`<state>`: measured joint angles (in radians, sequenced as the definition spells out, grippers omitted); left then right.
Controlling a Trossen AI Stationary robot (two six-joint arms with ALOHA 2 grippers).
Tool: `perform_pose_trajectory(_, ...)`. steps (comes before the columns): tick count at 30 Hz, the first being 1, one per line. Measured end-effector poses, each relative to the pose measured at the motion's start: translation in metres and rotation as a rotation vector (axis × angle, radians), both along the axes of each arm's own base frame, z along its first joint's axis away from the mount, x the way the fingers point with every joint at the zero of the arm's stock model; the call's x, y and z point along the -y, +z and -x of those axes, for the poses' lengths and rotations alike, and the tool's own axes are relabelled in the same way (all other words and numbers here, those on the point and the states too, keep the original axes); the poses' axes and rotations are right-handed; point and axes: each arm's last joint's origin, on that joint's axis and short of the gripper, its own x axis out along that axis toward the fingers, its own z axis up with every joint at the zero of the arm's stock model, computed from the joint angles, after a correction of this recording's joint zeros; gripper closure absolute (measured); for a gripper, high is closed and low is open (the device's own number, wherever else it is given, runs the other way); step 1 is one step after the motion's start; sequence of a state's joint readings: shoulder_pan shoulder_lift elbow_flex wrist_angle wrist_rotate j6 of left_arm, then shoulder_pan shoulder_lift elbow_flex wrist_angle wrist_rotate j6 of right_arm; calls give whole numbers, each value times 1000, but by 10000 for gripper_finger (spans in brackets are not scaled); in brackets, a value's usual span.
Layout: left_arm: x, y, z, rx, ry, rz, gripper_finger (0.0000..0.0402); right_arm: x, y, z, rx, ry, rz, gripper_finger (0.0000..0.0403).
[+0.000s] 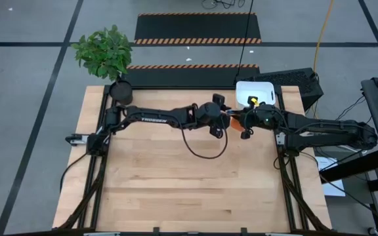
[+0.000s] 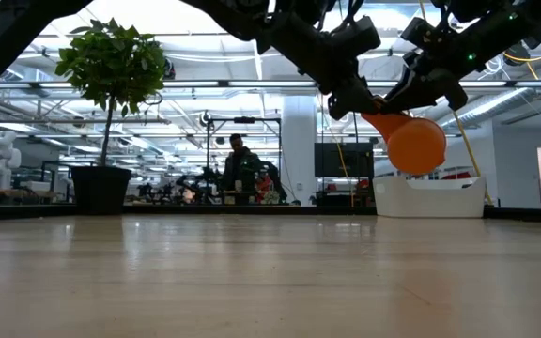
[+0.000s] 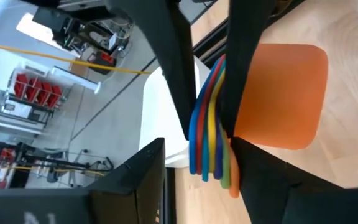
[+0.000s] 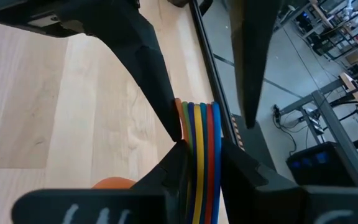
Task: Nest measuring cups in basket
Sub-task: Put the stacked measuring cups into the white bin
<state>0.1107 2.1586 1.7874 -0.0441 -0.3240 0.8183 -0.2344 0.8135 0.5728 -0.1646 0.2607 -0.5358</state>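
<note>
The measuring cups are nested into one stack with the orange cup point(image 2: 416, 145) outermost. Their coloured handles point(image 3: 209, 127) lie side by side, and the stack hangs in the air just in front of the white basket point(image 1: 256, 94). My right gripper point(image 1: 243, 120) reaches in from the table's right and is shut on the handles. My left gripper point(image 1: 224, 122) comes from the left. It is open, with its fingers on either side of the handles' free ends point(image 3: 213, 174). My left gripper has one finger point(image 3: 253, 171) against the orange handle's free end point(image 3: 233, 185). The other finger stands clear of the blue handle, with a gap between them. Its fingers lie along the handles, slanting down from the table's left. My right gripper pinches the whole bundle of handles point(image 4: 201, 180) between its two fingers, close to the bowls. The fingers lie along the handles and come from the table's right, slanting down. The stack is lifted clear of the table, with the orange bowl point(image 4: 114, 183) hanging below and beside the fingers.
A dark pot point(image 1: 120, 92) with a green plant point(image 1: 104, 51) stands at the table's far left corner. A black cable loop point(image 1: 205, 147) hangs below the left arm over the table's middle. A person point(image 2: 239, 164) stands in the room beyond the table.
</note>
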Motion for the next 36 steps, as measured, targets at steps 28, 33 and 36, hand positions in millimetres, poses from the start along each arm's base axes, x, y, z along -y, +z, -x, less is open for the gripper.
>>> perform_pose_trajectory(28,-2,-2,1,-28,-33,5,313,0,1,-1,13,3,2,351)
perform_pose_trajectory(33,-2,-2,1,-29,-38,4,313,0,1,-1,13,3,3,351)
perform_pose_trajectory(36,-2,-2,1,-32,-41,-2,313,0,1,-1,12,4,4,346)
